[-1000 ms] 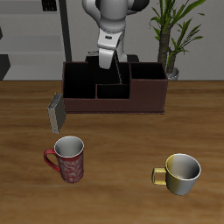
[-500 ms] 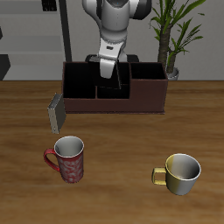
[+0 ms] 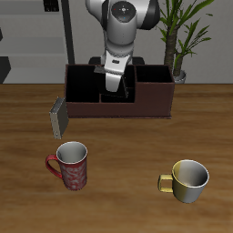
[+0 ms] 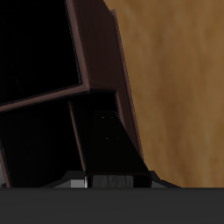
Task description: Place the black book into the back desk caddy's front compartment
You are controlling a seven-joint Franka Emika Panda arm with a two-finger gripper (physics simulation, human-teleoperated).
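Note:
The back desk caddy (image 3: 151, 102) is a long, low reddish-brown box with black-lined cells, standing at the back of the table. My gripper (image 3: 112, 86) hangs low over its middle cells, shut on the black book (image 4: 112, 144), which points down into the caddy. In the wrist view the book is a dark slab with a pale strip of page edges near the gripper, and it lies along the caddy's brown wall (image 4: 101, 52). The front compartment (image 3: 117, 97) is right beneath the gripper. How deep the book reaches in the exterior view I cannot make out.
A grey book (image 3: 58, 116) stands upright by one end of the caddy. A red mug (image 3: 71, 165) and a yellow mug (image 3: 188, 179) stand nearer the table's front edge. A potted plant (image 3: 181, 41) rises behind the caddy's other end.
The gripper has come down with the black book, from above the caddy's rim to low over its middle cells. The mugs and the grey book have not moved.

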